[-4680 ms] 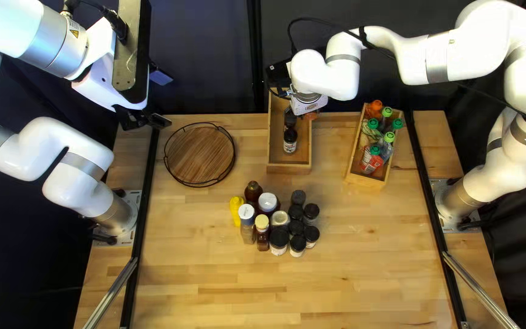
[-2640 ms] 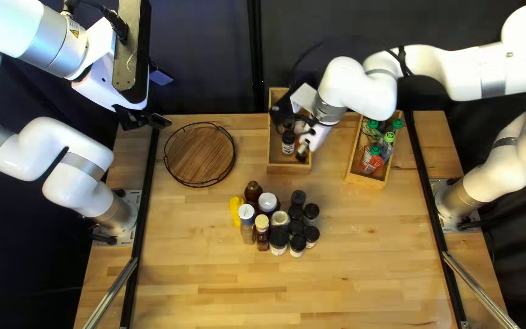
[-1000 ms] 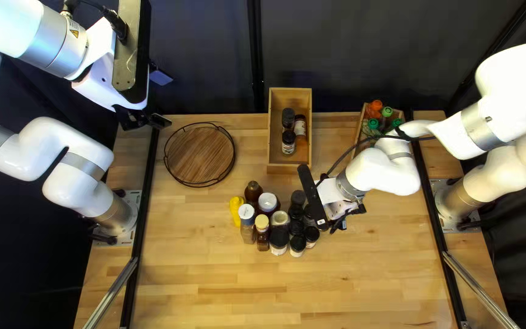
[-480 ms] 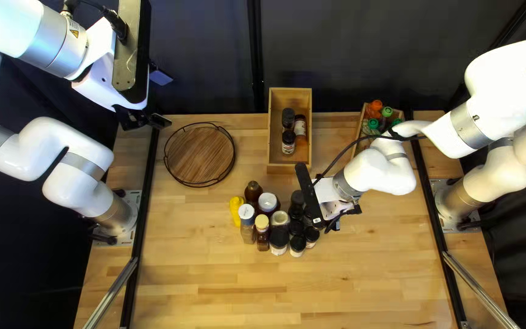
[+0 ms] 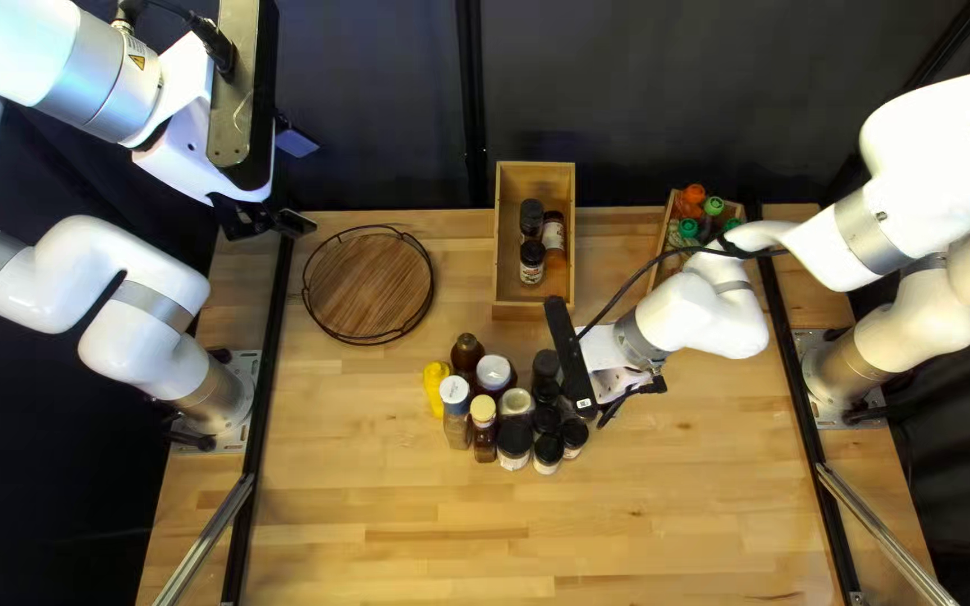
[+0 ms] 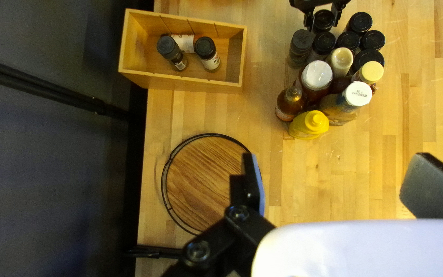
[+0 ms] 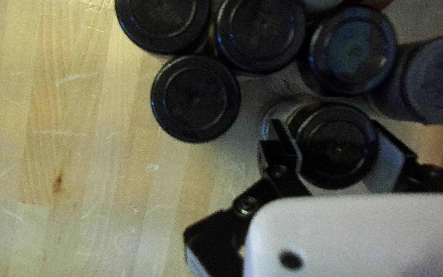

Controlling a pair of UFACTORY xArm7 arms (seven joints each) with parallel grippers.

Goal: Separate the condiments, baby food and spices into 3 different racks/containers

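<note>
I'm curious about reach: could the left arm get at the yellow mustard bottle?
Probably yes: my left gripper is open, and the mustard bottle stands at the group's outer edge, near side free. An amber bottle crowds its far side; a finger might brush it.

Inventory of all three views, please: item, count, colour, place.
Black-capped jars: 7, cluster, mid-table
White-capped bottles: 2, cluster
Cream-capped containers: 2, cluster
Squeeze bottle: 1, yellow, cluster edge
Pointed-top bottle: 1, brown, cluster edge
Long box: 1, wooden, far edge; holds 3 spice containers, dark-capped or brown
Second box: 1, wooden, partly hidden; orange- and green-capped containers, at least 4
Round tray: 1, brown, black rim
Table: 1, pale wood
Curtain: dark, behind
Left gripper: 1, black, open
Right gripper: 1, black, gripping one jar
Arms: 2, white
</note>
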